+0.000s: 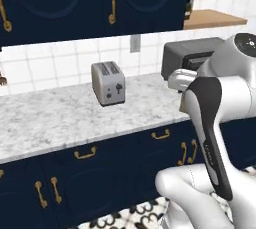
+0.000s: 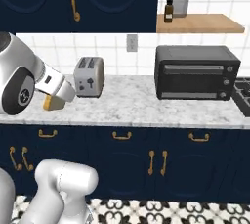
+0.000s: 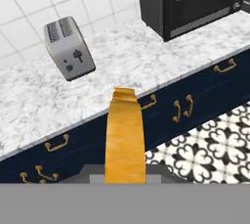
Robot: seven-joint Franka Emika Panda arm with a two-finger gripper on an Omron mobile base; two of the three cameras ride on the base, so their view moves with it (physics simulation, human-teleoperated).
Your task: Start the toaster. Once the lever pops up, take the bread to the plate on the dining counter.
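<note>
In front of the worktop (image 1: 50, 118), off its front edge, the arm holds the gripper (image 3: 125, 176) clamped on the bread (image 3: 125, 135), edge-on above navy cabinets and patterned floor. The toaster (image 1: 108, 83) stands back toward the tiled wall, the toaster oven (image 2: 195, 73) well apart along it.

You are looking at open marbled counter (image 1: 55, 118) lying bare in front of and left of the toaster (image 1: 108, 83). The black toaster oven (image 2: 196, 73) is standing well apart to its right, leaving a wide gap of counter between them. Navy upper cabinets (image 1: 90, 3) are hanging over the toaster, capping the room above it. The bread (image 3: 125, 137) is riding out past the counter's front edge, over the tiled floor (image 3: 205, 142).
</note>
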